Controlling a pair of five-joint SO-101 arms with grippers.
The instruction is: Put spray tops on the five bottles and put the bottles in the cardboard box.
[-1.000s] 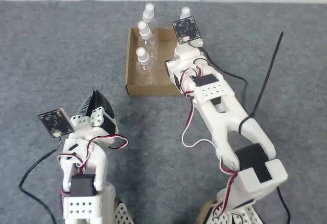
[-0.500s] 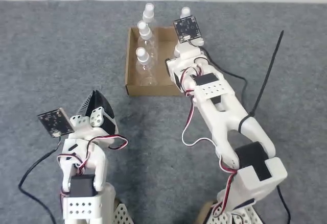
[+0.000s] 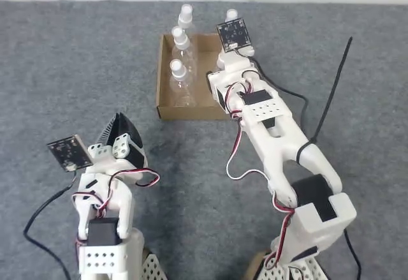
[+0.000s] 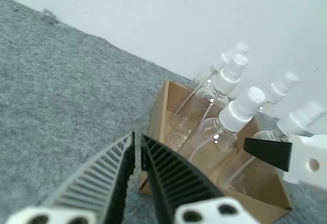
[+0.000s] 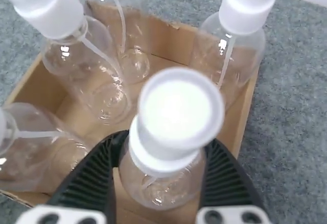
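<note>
The task looked nearly finished. The cardboard box (image 3: pixel 191 112) sat by the far edge of the desk (image 3: pixel 64 69), and five bottles stood in it, each wearing a white spray top. The right pincer (image 5: pixel 163 147) was down in the side of the box toward the desk's right edge. It was closed around the fifth bottle (image 5: pixel 163 185), gripping the clear body just under its spray top (image 5: pixel 176 104). Whether that bottle rested on the box floor could not be told. The other four bottles (image 5: pixel 102 76) stood upright close by. The left pincer (image 4: pixel 138 142) hung toward the desk's near left corner, all but shut and holding nothing. Only releasing that bottle and drawing the arm clear seemed left.
</note>
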